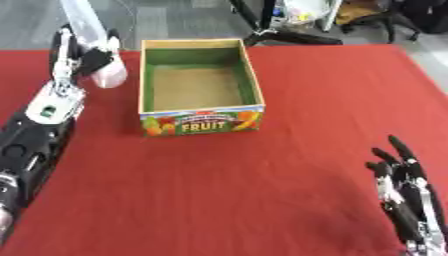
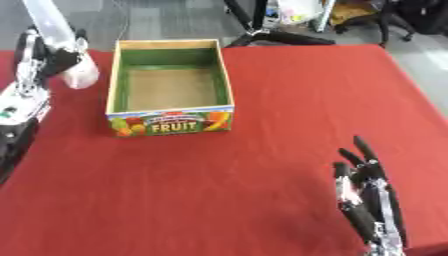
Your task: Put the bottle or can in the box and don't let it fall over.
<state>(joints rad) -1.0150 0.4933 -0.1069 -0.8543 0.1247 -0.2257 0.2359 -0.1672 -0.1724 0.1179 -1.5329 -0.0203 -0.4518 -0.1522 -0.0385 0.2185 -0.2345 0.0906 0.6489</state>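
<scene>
So we've got the bottle [image 1: 94, 47] in our left hand [image 1: 80, 56], fingers curled around its lower body, held up just to the left of the fruit box [image 1: 199, 87] and a bit tilted, neck leaning away toward the far edge. It's clear or whitish plastic, looks empty or close to it (can't really tell if there's liquid inside), so we're guessing it's light and a bit squishy in the walls. Smooth plastic tends to be slippery too, and a tall, narrow, light bottle tips at the slightest nudge.

Our grip sits low on the body, which is probably the right spot. It keeps the base under control, so we can plant it flat on the box floor before letting go. Grabbing near the neck would let the bottom swing.

The box is open, green inside with a plain cardboard floor, sitting on the red bench [image 1: 289, 150]. Its near left wall is what we'd have to lift over, and the bottle wants straightening upright first.

Right hand [image 2: 367, 200] is idle at the lower right corner, fingers straight and spread, pointing up, nothing in it
</scene>
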